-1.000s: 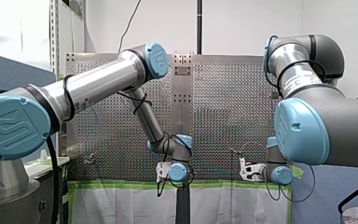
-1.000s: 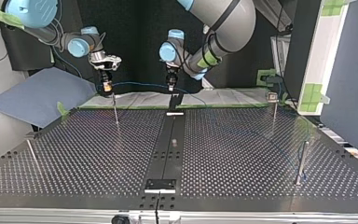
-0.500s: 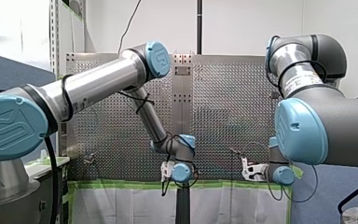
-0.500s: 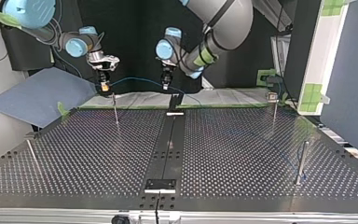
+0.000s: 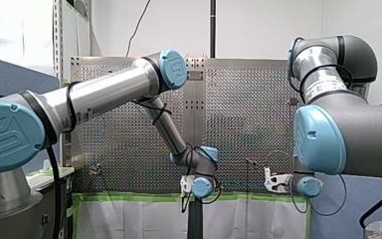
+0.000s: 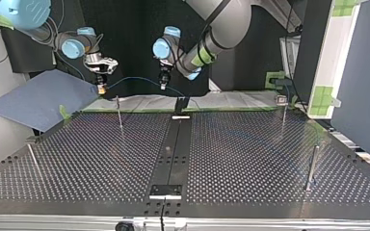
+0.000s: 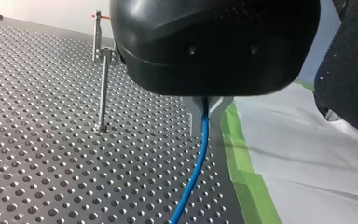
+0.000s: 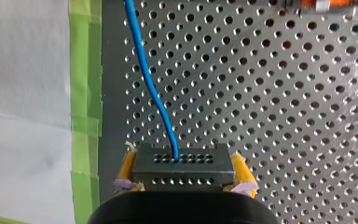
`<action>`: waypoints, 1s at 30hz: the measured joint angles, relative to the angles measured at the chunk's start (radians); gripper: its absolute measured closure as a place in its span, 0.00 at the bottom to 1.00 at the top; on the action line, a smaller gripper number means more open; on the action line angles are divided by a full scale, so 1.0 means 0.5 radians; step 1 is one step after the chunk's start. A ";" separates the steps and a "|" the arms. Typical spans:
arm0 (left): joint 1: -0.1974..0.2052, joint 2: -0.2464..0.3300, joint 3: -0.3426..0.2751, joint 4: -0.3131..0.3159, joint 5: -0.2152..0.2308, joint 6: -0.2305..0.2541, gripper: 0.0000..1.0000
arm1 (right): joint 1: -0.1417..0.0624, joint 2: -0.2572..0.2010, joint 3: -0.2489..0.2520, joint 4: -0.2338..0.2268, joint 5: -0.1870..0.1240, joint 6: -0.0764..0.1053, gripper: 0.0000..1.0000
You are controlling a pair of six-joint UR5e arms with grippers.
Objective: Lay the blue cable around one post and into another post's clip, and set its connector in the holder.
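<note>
In the right wrist view, my right gripper (image 8: 185, 164) is shut on a dark perforated connector block (image 8: 182, 175), held between its yellow pads. The blue cable (image 8: 145, 70) runs out of the block over the perforated table. The top view shows my right gripper (image 6: 101, 87) at the left. From there the cable (image 6: 135, 79) spans in the air to my left gripper (image 6: 163, 84). My left gripper's metal fingers (image 7: 206, 116) are shut on the cable (image 7: 196, 172) above the table's taped edge. The black holder (image 6: 180, 103) stands below my left gripper on the centre rail.
Thin posts stand on the table: one (image 6: 119, 113) just below my right gripper, one with a clip (image 6: 283, 110) at the top view's far right, a thicker one (image 6: 311, 166) nearer, and one (image 6: 33, 160) at its left. Green tape (image 7: 242, 163) lines the table edge.
Both grippers have moved toward the top view's left and a little upward, carrying the cable and connector along. My right gripper now hangs left of the thin post.
</note>
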 joint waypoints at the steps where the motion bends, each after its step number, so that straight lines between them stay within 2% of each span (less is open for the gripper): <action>1: -0.003 0.000 0.006 -0.002 -0.002 -0.004 1.00 | -0.005 0.000 0.000 0.000 0.000 0.001 1.00; 8: -0.020 -0.001 0.052 -0.023 -0.005 -0.033 1.00 | -0.040 -0.001 0.000 -0.004 0.000 0.016 1.00; 18: -0.047 -0.004 0.144 -0.079 -0.004 -0.075 1.00 | -0.087 -0.001 -0.051 0.001 -0.011 0.103 1.00; 23: -0.051 -0.003 0.161 -0.088 -0.003 -0.086 1.00 | -0.102 -0.001 -0.070 0.005 -0.012 0.131 1.00; 30: -0.053 -0.003 0.252 -0.135 0.001 -0.140 1.00 | -0.118 -0.001 -0.116 0.032 -0.010 0.165 1.00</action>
